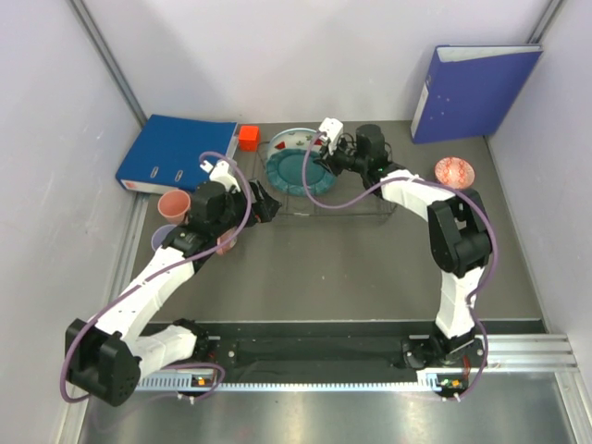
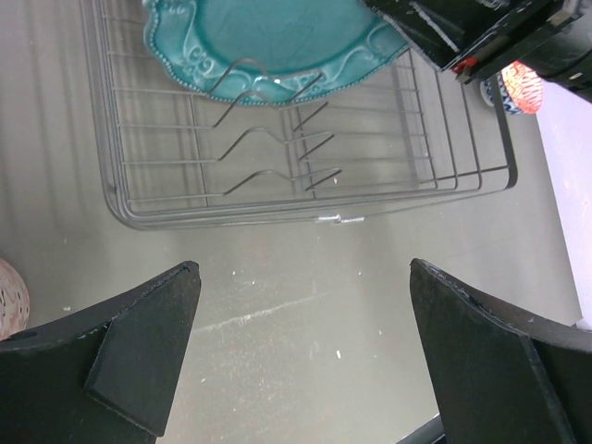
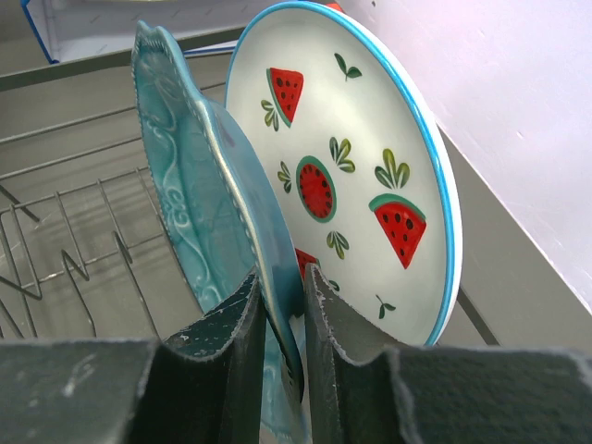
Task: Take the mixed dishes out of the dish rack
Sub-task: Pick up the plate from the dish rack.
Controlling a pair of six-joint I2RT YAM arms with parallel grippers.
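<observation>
Right gripper (image 3: 282,273) gripped rim of teal plate (image 3: 185,194), lower edge hidden | watermelon plate (image 3: 370,157) stood just right | left gripper (image 2: 303,268) gaped above tabletop (image 2: 296,314).

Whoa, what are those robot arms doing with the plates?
They're emptying the dish rack. The right gripper pinches the rim of the teal plate, which stands in the rack beside the watermelon plate. The left gripper hangs open over the table by the rack, holding nothing. A pink cup and the patterned bowl sit out on the table.
</observation>
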